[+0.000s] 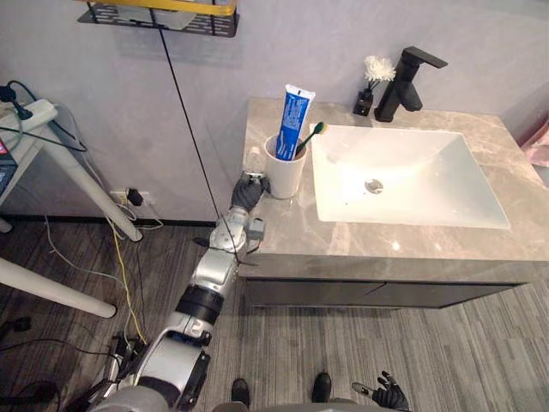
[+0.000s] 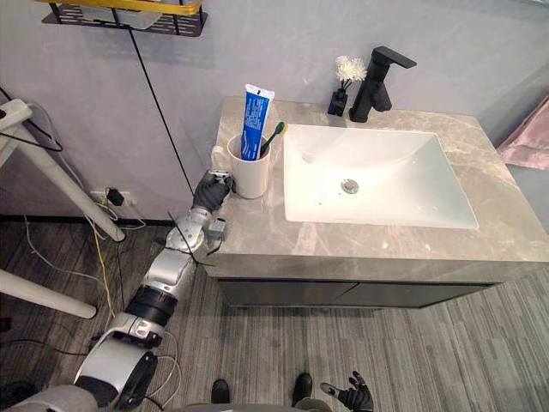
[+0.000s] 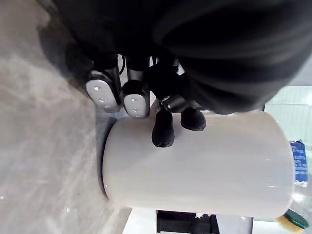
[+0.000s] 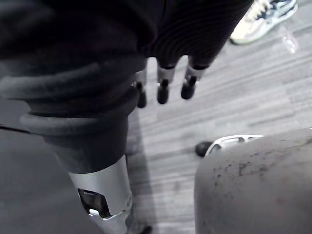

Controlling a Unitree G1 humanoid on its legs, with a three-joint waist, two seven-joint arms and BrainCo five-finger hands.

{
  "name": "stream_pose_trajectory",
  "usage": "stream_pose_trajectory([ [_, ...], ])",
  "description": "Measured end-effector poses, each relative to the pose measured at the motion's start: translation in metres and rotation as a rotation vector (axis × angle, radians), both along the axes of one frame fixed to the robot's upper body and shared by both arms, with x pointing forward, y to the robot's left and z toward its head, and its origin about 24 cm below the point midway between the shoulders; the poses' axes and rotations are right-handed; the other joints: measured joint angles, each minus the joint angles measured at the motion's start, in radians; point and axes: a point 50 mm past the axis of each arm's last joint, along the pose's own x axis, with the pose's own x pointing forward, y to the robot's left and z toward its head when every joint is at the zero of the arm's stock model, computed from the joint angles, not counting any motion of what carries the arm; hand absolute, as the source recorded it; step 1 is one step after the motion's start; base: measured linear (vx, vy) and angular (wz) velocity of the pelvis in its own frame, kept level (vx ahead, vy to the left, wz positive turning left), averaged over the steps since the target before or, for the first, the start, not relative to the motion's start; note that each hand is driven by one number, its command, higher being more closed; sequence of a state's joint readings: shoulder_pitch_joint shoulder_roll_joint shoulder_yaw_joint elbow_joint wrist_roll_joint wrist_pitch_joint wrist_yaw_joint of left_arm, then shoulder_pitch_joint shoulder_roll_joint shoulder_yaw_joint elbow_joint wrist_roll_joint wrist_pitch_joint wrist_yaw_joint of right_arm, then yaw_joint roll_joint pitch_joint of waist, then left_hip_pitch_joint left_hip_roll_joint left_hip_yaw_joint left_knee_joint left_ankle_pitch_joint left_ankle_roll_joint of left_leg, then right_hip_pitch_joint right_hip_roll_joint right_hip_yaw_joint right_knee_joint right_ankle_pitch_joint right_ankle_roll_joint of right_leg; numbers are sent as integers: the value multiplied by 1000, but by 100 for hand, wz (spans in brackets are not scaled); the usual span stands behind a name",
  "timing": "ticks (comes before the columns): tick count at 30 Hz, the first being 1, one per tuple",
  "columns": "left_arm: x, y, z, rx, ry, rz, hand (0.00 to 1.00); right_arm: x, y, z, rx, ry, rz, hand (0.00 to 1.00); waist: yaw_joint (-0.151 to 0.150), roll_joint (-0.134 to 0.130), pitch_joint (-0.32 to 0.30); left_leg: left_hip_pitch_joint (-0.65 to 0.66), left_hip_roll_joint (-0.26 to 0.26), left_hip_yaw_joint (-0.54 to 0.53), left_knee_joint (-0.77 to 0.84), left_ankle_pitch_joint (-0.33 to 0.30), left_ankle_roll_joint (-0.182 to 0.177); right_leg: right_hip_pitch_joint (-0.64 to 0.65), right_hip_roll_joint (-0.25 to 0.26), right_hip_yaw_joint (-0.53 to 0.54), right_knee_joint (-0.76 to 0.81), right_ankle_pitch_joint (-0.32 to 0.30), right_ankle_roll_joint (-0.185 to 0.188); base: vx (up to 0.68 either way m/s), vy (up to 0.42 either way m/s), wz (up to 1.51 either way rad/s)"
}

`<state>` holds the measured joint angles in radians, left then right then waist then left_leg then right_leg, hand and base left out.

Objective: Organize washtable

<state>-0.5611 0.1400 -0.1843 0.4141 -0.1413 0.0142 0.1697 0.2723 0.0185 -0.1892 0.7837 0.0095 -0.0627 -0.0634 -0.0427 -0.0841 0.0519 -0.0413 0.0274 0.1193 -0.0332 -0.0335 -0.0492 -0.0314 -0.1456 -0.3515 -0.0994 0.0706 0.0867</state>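
Observation:
A white cup (image 1: 286, 169) stands on the marble washtable (image 1: 403, 245), left of the basin. It holds a blue toothpaste tube (image 1: 296, 120) and a green-headed toothbrush (image 1: 312, 134). My left hand (image 1: 248, 192) is at the cup's left side by its handle. In the left wrist view its fingers (image 3: 135, 99) are curled against the cup (image 3: 204, 165). My right hand (image 1: 390, 396) hangs low near the floor with its fingers (image 4: 163, 90) straight and nothing in it.
A white basin (image 1: 395, 172) fills the middle of the top. Behind it stand a black tap (image 1: 405, 81) and a small black vase with a white flower (image 1: 371, 86). A wire shelf (image 1: 163, 15) hangs on the wall. White table legs (image 1: 77, 180) stand at the left. A person's shoe (image 4: 263, 17) is on the floor.

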Motion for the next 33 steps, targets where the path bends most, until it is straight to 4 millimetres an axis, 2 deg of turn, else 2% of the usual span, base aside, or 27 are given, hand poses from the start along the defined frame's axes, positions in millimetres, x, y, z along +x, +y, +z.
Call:
stream_pose_trajectory([
  [6, -2, 1, -2, 25, -5, 12, 100, 0, -2, 0, 7, -7, -32, 0, 1, 8, 7, 9, 2, 3, 0, -1, 1, 7, 1, 2, 0, 1, -1, -5, -1, -1],
  [13, -22, 3, -13, -1, -4, -16, 100, -2, -3, 0, 11, -4, -54, 0, 2, 13, 10, 21, 1, -1, 0, -2, 3, 21, 2, -1, -4, 1, -1, -9, 0, 1],
  [20, -46, 10, -22, -218, 29, -82, 100, -2, -5, -1, 8, 4, -45, 0, 3, 25, 8, 23, 0, -9, 0, -1, 4, 25, 2, -5, -4, 0, -1, -6, 0, 2],
  [24, -64, 3, -28, -271, 46, -181, 100, -2, -7, -2, 5, 15, -13, 0, 4, 31, 7, 19, -1, -16, -2, 0, 6, 24, 3, -11, -4, 0, 0, -4, 0, 3],
  [28, -62, -3, -31, -258, 57, -228, 100, 0, -8, -3, 12, 25, 6, 0, 2, 31, 7, 18, -2, -21, -2, 2, 9, 25, 2, -14, -4, 0, 0, -8, 1, 3],
  [31, -49, -7, -29, -241, 62, -222, 100, 2, -7, -3, 11, 25, 36, 0, -1, 31, 7, 18, -2, -21, -2, 4, 11, 24, 2, -13, -4, 0, 0, -10, 0, 0],
  [33, -47, -7, -28, -239, 61, -216, 100, 3, -7, -3, 11, 23, 38, 0, -7, 31, 7, 18, -2, -20, -2, 4, 11, 23, 2, -12, -4, 0, 0, -7, 1, -2],
])
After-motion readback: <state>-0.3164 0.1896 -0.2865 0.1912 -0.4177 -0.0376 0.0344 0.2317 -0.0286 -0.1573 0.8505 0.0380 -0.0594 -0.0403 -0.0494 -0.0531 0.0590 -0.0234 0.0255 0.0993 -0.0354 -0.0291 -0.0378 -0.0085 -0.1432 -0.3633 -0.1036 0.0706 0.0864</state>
